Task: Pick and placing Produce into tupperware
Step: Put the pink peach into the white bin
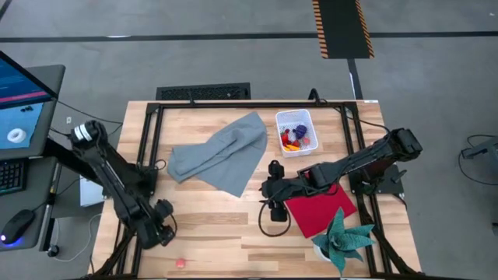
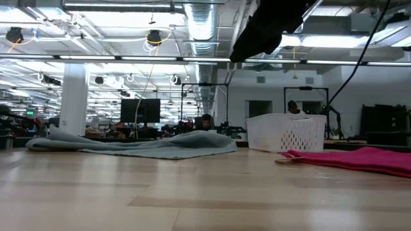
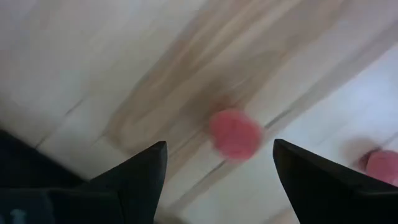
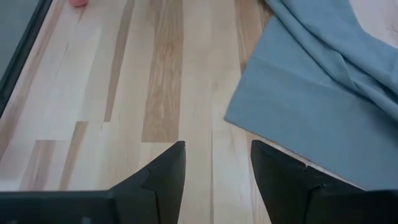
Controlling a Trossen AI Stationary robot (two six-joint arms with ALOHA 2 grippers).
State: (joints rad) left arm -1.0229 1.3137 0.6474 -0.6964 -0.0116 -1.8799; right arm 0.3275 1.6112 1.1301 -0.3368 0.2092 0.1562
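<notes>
Left wrist view: a blurred pink berry (image 3: 235, 133) is seen on the table (image 3: 93, 56) just ahead of the wide-open, empty left gripper (image 3: 217, 171); another pink piece (image 3: 382, 167) is cut off at the edge.

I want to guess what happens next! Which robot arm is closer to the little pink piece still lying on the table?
The left one. Its open hand hovers right over the small round pink toy piece. The right hand is empty, near the red cloth, farther away.
</notes>
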